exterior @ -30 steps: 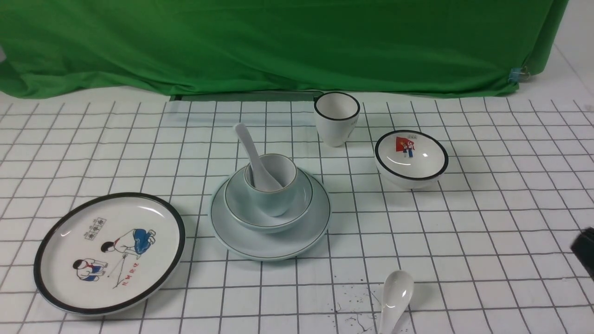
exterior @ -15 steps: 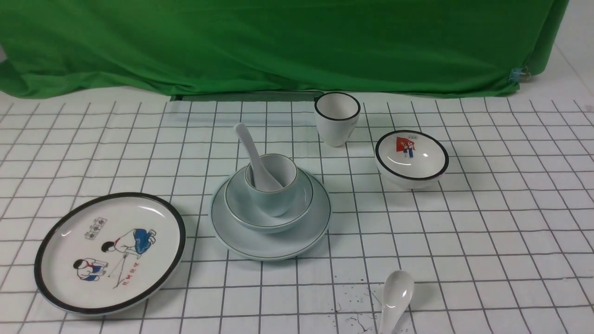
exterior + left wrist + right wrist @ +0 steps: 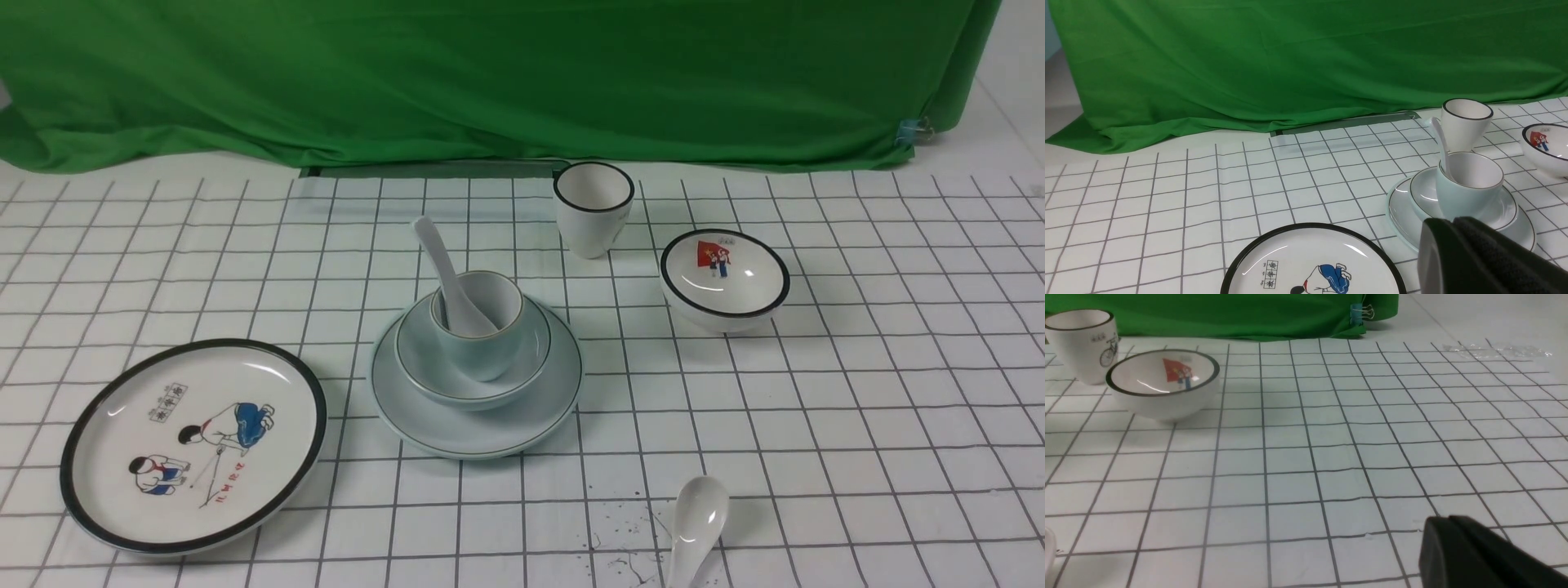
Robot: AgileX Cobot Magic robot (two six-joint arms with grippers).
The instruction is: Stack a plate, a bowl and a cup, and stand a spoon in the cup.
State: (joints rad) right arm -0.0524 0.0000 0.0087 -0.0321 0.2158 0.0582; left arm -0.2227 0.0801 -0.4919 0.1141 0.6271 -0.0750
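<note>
With the stack looking finished, I am keeping both my left pincer [image 3: 1453, 222] and right pincer [image 3: 1447, 520] closed, empty and away from the leaning spoon [image 3: 457, 298] (it tips easily, I judge), while the cup [image 3: 482, 355] is sitting in the bowl [image 3: 416, 371] on the plate [image 3: 482, 445], bare grid lying between their rims and the cartoon plate [image 3: 269, 367].

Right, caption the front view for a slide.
White glossy spoon leaning in a pale blue-green handleless cup, nested in a grey-blue round bowl on a blue-grey round plate.
</note>
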